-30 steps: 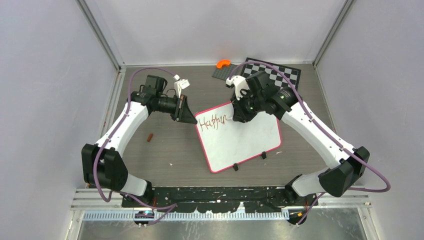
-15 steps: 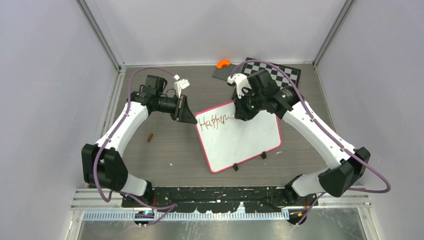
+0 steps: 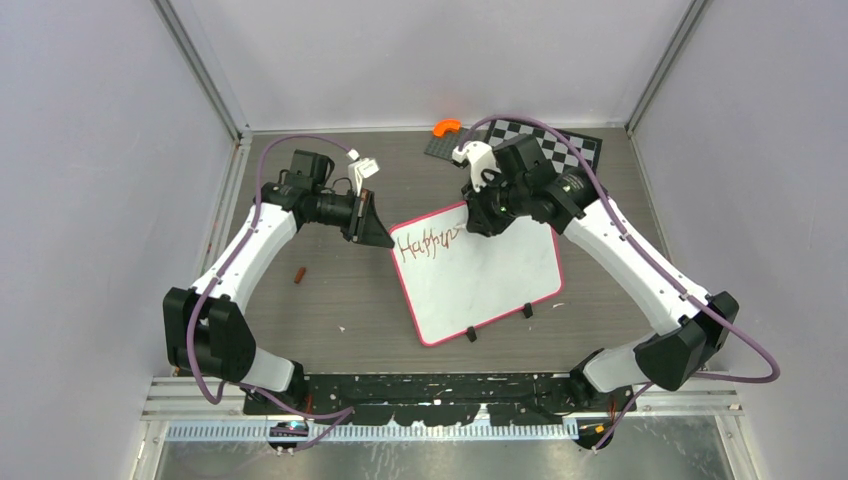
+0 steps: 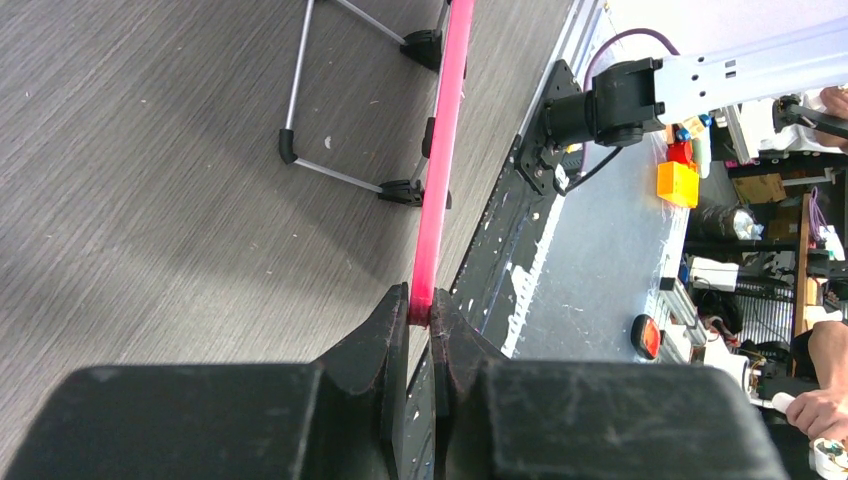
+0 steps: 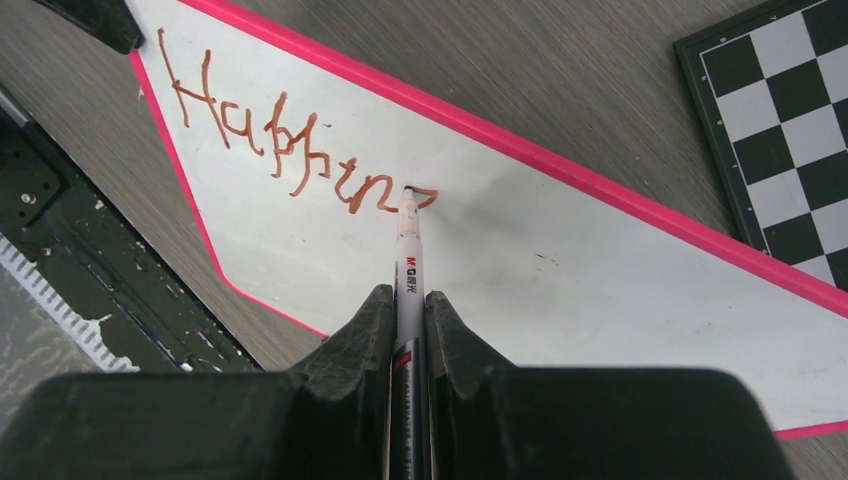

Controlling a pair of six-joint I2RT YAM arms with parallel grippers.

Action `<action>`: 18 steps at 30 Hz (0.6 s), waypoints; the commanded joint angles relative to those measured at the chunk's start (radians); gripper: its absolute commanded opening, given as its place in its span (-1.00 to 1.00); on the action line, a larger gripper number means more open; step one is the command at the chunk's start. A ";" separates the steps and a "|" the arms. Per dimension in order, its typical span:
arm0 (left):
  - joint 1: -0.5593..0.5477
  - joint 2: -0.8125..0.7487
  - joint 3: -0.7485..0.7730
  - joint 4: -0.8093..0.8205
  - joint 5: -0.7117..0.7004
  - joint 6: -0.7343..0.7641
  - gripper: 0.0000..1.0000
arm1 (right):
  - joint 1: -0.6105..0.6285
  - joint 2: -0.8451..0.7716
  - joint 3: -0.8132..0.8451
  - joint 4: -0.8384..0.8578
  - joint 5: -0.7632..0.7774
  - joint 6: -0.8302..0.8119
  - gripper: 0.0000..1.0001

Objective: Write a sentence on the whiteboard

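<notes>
Pink-framed whiteboard [image 3: 490,280] bears partial sentence [image 5: 290,150] "Happin" in red-brown.
The left gripper [image 4: 420,305] pinches its frame; right gripper [image 5: 407,300] clamps a marker [image 5: 409,250], tip on board.

My grey wood-grain table [image 3: 330,290] bears the whiteboard [image 3: 490,285] on its black feet mid-table, a chessboard [image 3: 572,150] and orange piece [image 3: 446,127] at the far edge, a small red-brown stub [image 3: 299,273] on my left.

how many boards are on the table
2: the whiteboard in the middle, pink-framed, and the chessboard at the far edge, partly hidden by the right arm.
</notes>
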 commanded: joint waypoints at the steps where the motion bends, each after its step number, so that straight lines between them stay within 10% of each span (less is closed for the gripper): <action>1: -0.006 -0.017 0.016 -0.012 0.044 -0.011 -1.00 | 0.010 0.007 0.001 0.022 -0.008 0.001 -0.99; 18: -0.005 -0.018 0.014 -0.012 0.045 -0.011 -1.00 | -0.005 -0.044 -0.033 -0.023 0.054 -0.030 -0.99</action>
